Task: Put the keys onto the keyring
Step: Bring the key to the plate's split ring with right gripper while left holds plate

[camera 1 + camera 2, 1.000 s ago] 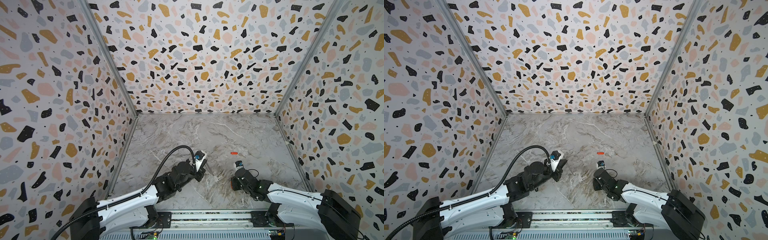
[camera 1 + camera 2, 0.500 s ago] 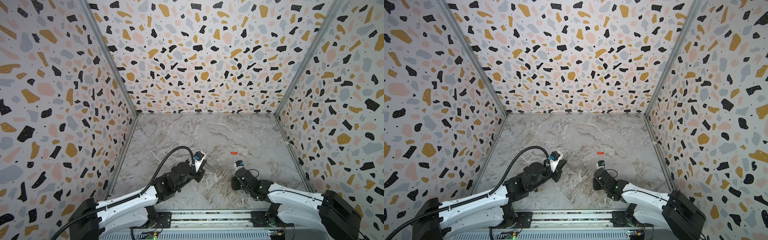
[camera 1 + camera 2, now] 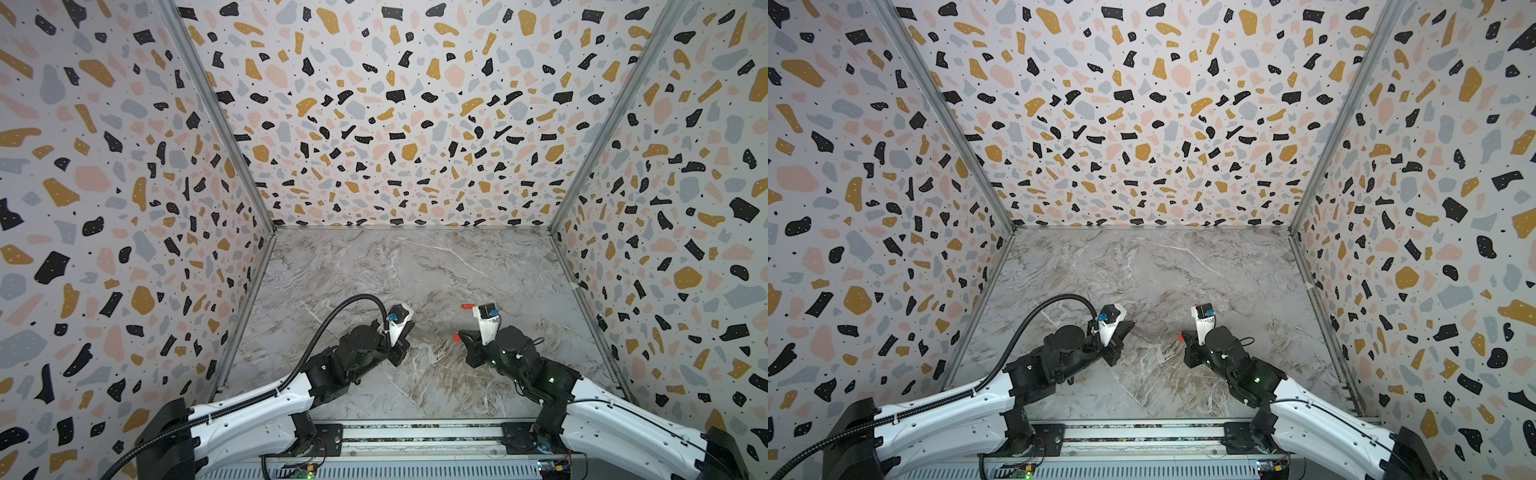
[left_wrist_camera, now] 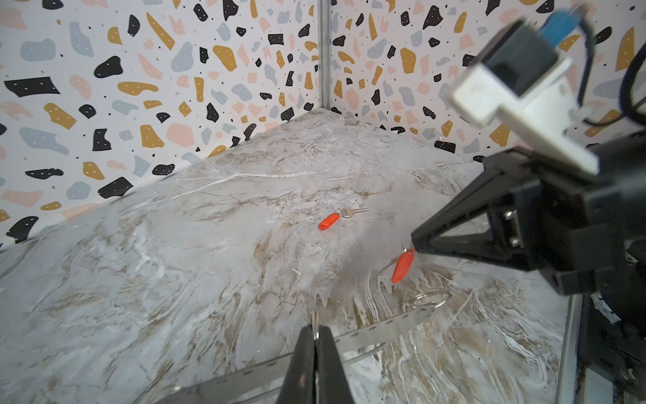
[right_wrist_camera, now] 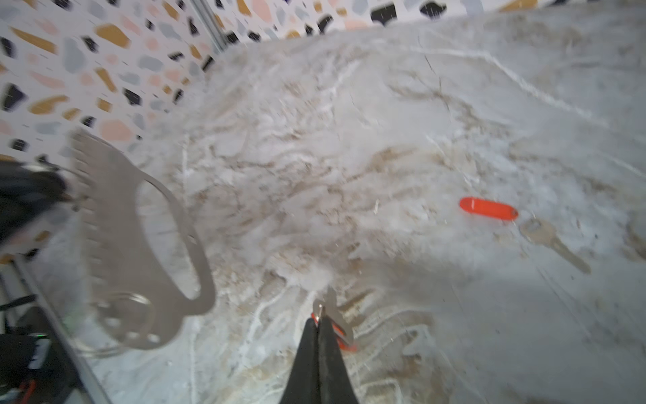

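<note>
The keyring (image 4: 377, 328) is a flat dull-grey metal loop with small split rings (image 4: 429, 300) on it. My left gripper (image 4: 316, 330) is shut on its edge and holds it well above the marble floor; the right wrist view shows its long hole (image 5: 115, 224). My right gripper (image 5: 320, 314) is shut on one of the keys (image 5: 337, 316), and that key's red tag (image 4: 402, 266) hangs below the tips. In a top view this tag (image 3: 456, 337) shows at the right gripper (image 3: 460, 336), across a gap from the left gripper (image 3: 406, 337). The other key (image 4: 353, 212) lies flat with its tag (image 4: 328, 221).
The marble floor (image 3: 395, 270) is boxed in by terrazzo-patterned walls (image 3: 395, 124) on three sides. A metal rail (image 3: 415, 432) carrying both arm bases runs along the front edge. The loose key's red tag (image 3: 466, 306) lies just beyond the right wrist camera.
My right gripper has shut on a key and lifted it off the floor, moving slightly away from the front rail. The left gripper has barely moved with the keyring.
</note>
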Action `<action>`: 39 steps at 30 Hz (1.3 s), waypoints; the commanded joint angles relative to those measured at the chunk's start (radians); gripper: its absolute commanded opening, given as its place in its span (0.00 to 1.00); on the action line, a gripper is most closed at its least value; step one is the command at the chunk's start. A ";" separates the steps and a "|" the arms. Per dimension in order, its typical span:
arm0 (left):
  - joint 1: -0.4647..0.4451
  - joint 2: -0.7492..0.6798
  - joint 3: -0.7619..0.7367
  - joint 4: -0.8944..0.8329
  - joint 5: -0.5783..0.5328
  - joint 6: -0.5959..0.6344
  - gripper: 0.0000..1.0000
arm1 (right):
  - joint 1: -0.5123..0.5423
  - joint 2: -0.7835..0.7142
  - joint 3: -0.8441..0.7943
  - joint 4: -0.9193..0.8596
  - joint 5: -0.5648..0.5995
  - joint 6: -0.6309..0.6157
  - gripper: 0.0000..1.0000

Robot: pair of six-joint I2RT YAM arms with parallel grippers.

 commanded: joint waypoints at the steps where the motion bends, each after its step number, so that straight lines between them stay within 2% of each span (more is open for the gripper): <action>1: 0.005 -0.009 0.025 0.062 0.048 0.033 0.00 | 0.001 -0.058 0.060 0.008 -0.070 -0.105 0.00; 13: 0.004 -0.006 0.084 0.046 0.199 0.089 0.00 | 0.001 -0.082 0.139 0.066 -0.306 -0.244 0.00; 22: 0.004 -0.002 0.114 0.042 0.245 0.104 0.00 | 0.000 -0.024 0.162 0.101 -0.443 -0.278 0.00; 31: 0.004 -0.006 0.121 0.051 0.276 0.102 0.00 | 0.000 0.003 0.149 0.141 -0.482 -0.284 0.00; 39: 0.004 -0.017 0.147 0.025 0.323 0.136 0.00 | 0.000 -0.023 0.118 0.161 -0.458 -0.319 0.00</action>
